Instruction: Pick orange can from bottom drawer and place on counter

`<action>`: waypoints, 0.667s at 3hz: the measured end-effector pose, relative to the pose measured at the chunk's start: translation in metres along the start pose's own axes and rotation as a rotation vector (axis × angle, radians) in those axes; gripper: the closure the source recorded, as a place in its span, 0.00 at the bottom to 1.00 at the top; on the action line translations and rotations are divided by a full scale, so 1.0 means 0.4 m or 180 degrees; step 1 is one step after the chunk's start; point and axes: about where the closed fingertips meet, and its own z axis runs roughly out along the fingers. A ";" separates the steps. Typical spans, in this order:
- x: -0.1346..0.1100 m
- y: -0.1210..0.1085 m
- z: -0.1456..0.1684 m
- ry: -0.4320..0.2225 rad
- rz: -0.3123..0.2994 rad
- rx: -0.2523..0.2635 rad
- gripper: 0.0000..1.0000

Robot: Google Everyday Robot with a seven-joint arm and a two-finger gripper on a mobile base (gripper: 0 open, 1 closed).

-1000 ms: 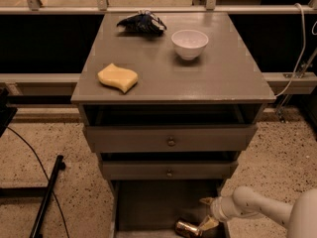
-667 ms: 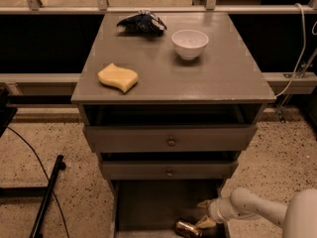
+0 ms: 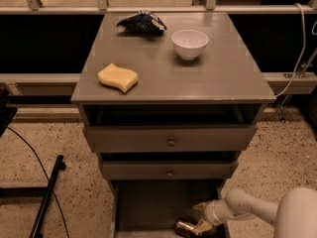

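The orange can lies on its side at the front of the bottom drawer, which is pulled out below the two knobbed drawers. My gripper reaches in from the lower right on a white arm. It is open, with its fingertips just right of the can's end, one above and one level with it. I cannot tell if they touch the can. The counter is the grey cabinet top above.
On the counter lie a yellow wavy sponge, a white bowl and a dark crumpled bag. A black cable and stand lie on the speckled floor to the left. A railing runs behind the cabinet.
My gripper has edged slightly left and down, closer to the can. The can and the counter items have not moved.
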 end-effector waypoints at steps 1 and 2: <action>0.002 0.015 0.024 -0.0016 -0.0001 -0.0101 0.30; 0.014 0.023 0.043 -0.0014 0.0028 -0.0131 0.31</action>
